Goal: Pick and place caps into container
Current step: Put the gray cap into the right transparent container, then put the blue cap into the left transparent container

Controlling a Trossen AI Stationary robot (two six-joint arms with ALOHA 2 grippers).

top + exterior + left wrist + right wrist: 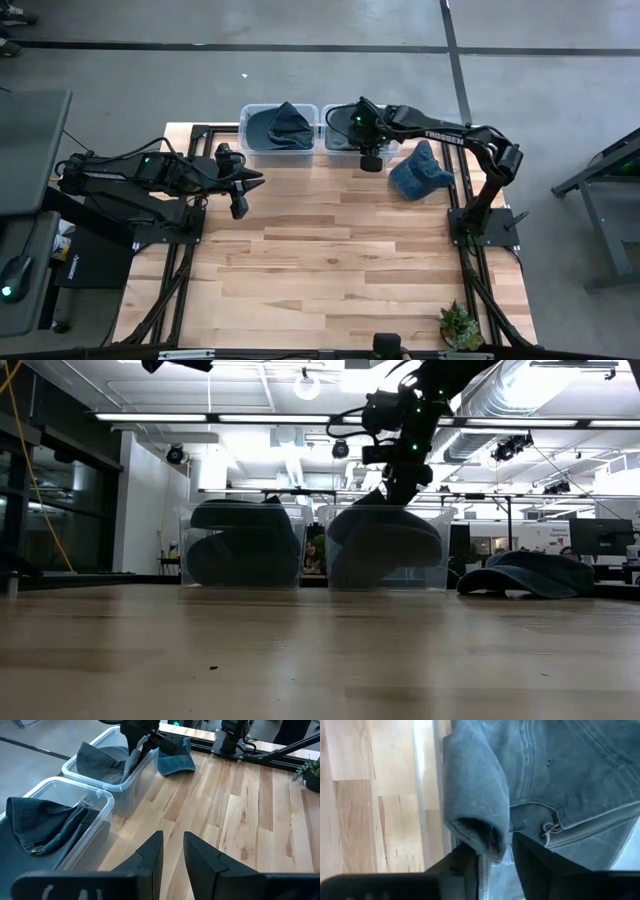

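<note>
Caps sit in two clear bins at the table's far edge: a dark one in the left bin (278, 128), more in the right bin (338, 135), and one loose cap (420, 172) on the wood just beside the right bin, on the right arm's side. The right gripper (370, 160) hangs at that bin's near rim, pinching a fold of a cap (475, 795) that drapes over the wall, so a release here looks likely to drop it half outside; it lies inward from the fingers, and the move probably needs to carry it farther over the bin. The right wrist view shows the fold between the part-open fingers, which the high view hides. The left gripper (172, 855) waits well short of the left bin, its fingers a narrow gap apart and empty.
</note>
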